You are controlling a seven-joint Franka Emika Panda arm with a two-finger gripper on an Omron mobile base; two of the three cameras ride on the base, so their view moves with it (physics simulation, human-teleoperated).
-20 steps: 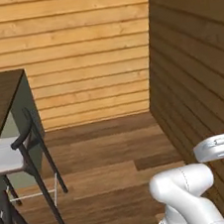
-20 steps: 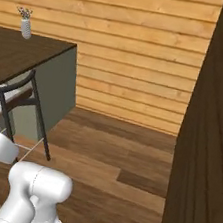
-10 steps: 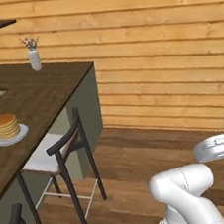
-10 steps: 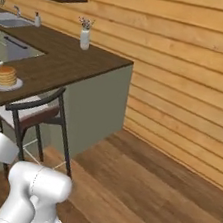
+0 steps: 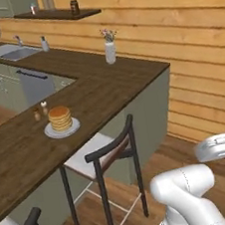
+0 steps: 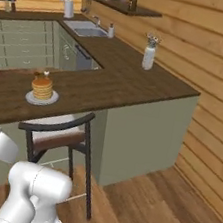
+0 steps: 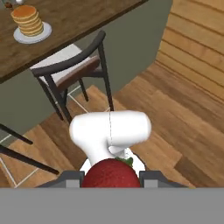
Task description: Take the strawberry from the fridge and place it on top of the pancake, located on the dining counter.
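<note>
Strawberry, red, rounded, dimpled, between dark tool tips.

Lighting, as I read it: even, bright, rendered, with no single source I can place. Shadows: faint, soft under the stool and below the table edge. Glare: none; I see only a mild sheen on the white arm. Sharpness: all views slightly soft and low in detail; the strawberry is no blurrier than the rest, despite sitting very close to the lens. Edge distortion: none I can detect.
</note>
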